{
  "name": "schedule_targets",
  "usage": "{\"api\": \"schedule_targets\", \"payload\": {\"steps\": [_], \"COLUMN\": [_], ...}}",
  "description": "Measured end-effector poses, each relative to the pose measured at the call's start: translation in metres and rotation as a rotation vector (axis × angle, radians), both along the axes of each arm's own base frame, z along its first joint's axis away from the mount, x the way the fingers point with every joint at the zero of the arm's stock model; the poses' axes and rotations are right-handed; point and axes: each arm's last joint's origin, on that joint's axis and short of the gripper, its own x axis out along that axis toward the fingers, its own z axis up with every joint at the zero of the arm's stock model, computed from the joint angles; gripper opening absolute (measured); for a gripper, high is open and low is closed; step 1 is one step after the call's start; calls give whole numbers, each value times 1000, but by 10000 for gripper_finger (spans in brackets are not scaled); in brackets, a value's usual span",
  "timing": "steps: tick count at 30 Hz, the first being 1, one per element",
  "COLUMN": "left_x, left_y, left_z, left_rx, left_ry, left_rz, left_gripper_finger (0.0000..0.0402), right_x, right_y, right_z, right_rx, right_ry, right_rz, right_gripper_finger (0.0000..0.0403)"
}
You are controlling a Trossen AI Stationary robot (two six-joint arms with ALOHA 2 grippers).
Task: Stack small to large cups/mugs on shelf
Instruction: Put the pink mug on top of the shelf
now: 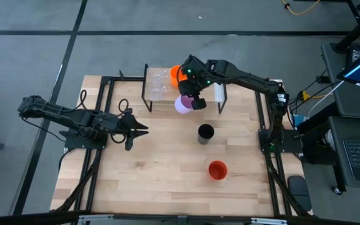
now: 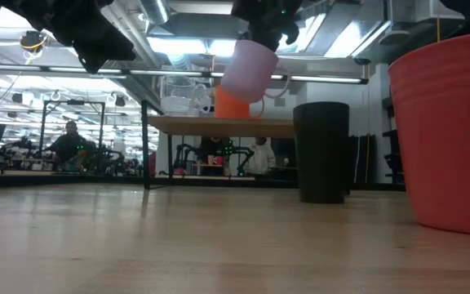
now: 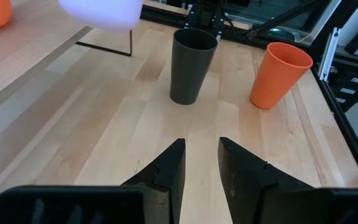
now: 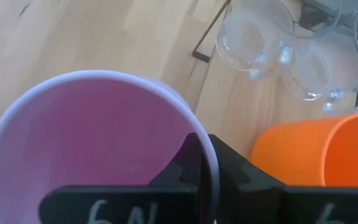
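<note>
The right end effector (image 4: 205,180) pinches the thin rim of the smooth lilac mug (image 1: 183,104), held in the air beside the shelf (image 1: 158,103). On its wood board stand two clear glass cups (image 1: 157,84) and the orange mug (image 1: 175,75). Tapered black cup (image 1: 205,133) and red-orange cup (image 1: 217,169) stand on the bench (image 1: 155,169). The left end effector (image 1: 139,130) hangs released.

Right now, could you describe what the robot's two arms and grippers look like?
Both arms are dark, jointed links with black cables. The right arm shows small green lights near its wrist. The left gripper has two dark, wedge-shaped fingers; the right gripper carries a dark bar with pale handwritten marks.
</note>
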Motion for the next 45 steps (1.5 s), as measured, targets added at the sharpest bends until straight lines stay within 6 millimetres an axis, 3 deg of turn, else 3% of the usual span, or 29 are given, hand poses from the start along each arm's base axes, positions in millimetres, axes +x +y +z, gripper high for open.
{"api": "schedule_targets", "payload": {"steps": [12,30,45], "left_x": [0,0,0], "left_y": [0,0,0], "left_z": [0,0,0], "left_rx": [7,7,4], "left_ry": [2,3,2], "left_rz": [-3,-3,-1], "left_gripper_finger": [89,89,89], "right_x": [-2,-27,-35], "right_y": [-24,-65,-76], "right_z": [4,-4,-5], "right_rx": [-89,-52,-24], "right_ry": [-63,29,35], "right_rz": [22,-39,-50], "right_gripper_finger": [12,12,16]}}
